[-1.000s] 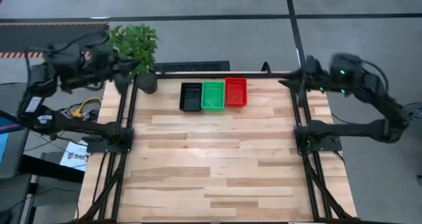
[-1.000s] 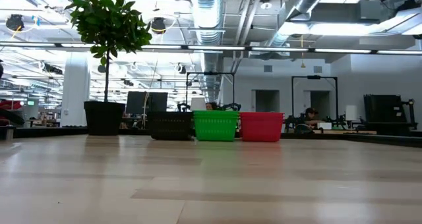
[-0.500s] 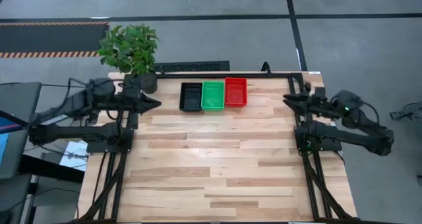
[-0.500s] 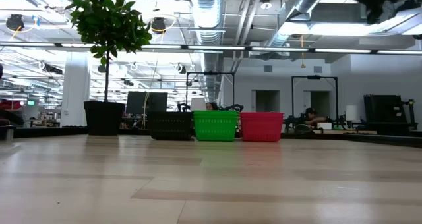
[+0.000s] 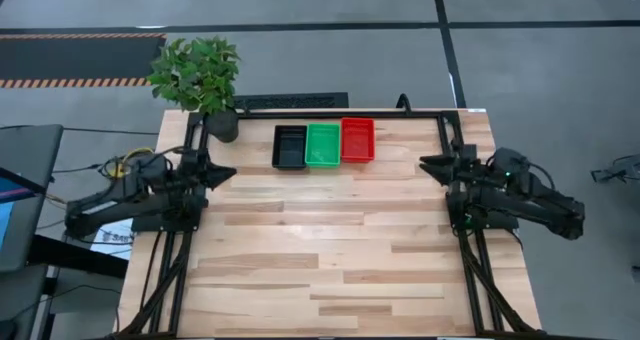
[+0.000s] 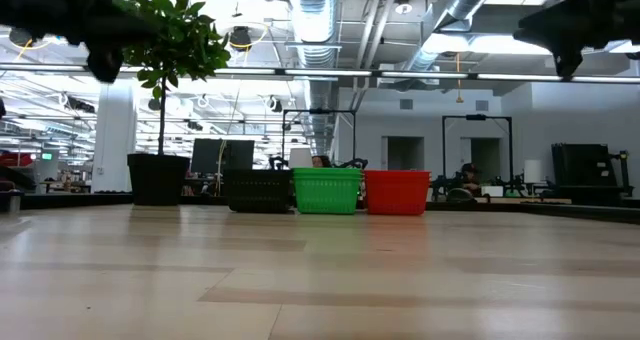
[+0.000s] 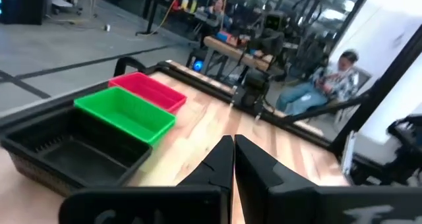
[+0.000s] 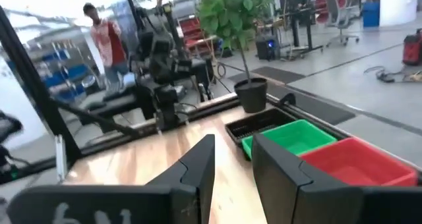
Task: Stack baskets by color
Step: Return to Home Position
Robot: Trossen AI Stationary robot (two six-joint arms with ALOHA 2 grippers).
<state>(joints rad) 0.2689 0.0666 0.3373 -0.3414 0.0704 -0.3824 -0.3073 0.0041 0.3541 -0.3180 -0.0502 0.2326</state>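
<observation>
Three baskets stand side by side in a row at the table's far edge: black (image 5: 290, 147), green (image 5: 323, 143) and red (image 5: 357, 139). They rest on their bottoms on the wood, as the low view shows for the black (image 6: 258, 190), green (image 6: 326, 190) and red (image 6: 397, 192) ones. My left gripper (image 5: 225, 172) is at the table's left edge, shut and empty, pointing level toward the middle (image 7: 233, 141). My right gripper (image 5: 428, 165) is at the right edge, open with nothing between its fingers (image 8: 234, 141). Neither is near the baskets.
A potted green plant (image 5: 200, 75) stands at the far left corner, left of the black basket. Black frame rails (image 5: 195, 210) run along the table's left and right sides. Bare wood (image 5: 320, 250) lies between the arms and toward the near edge. People sit in the room beyond.
Both arms have sunk from high above the table's sides and folded in over their bases. Both grippers have tipped toward level and now point at the table's middle. The baskets have stayed where they were.
</observation>
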